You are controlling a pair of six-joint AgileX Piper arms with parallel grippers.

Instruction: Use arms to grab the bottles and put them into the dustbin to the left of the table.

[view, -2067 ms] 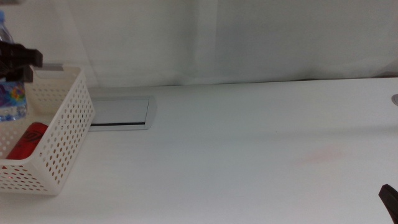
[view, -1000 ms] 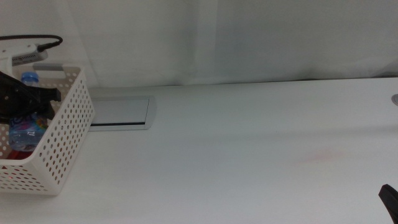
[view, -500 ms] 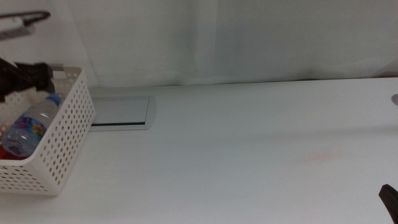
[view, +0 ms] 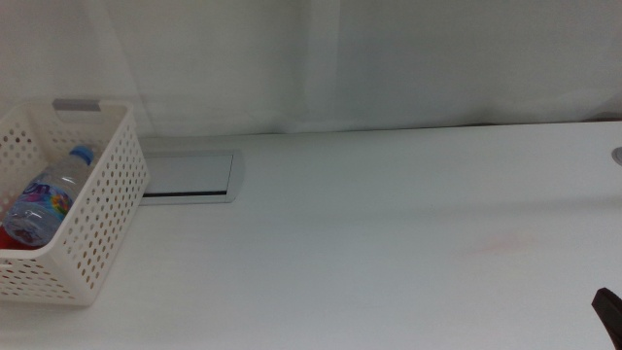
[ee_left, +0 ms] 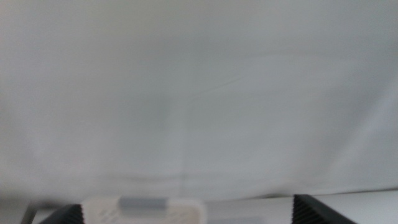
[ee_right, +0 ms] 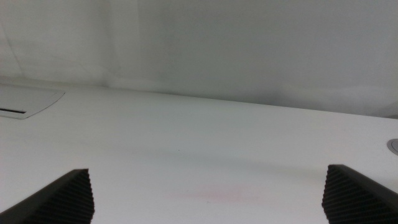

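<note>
The white perforated dustbin [view: 107, 209] stands at the table's left edge, its grey handle bar [view: 78, 104] on the far rim. The clear blue-capped water bottle [view: 49, 194] lies tilted inside it, over the red can [view: 8, 233], of which only a sliver shows. The yellow-liquid bottle is not visible. My left gripper [ee_left: 186, 210] is out of the middle view; its wrist view shows its jaws wide apart and empty, with the dustbin's rim [ee_left: 143, 205] between them. My right gripper [ee_right: 211, 193] is open and empty, well above the table's front right [view: 607, 311].
The flat grey panel [view: 185, 175] is set into the white table [view: 389, 224] just right of the dustbin; it also shows in the right wrist view [ee_right: 25, 99]. A white curtain hangs behind the table. A faint pink smear [view: 501, 243] marks the tabletop.
My left gripper lowered the water bottle into the dustbin, let go of it and left the middle view. The bottle now lies in the dustbin. The right arm has not moved.
</note>
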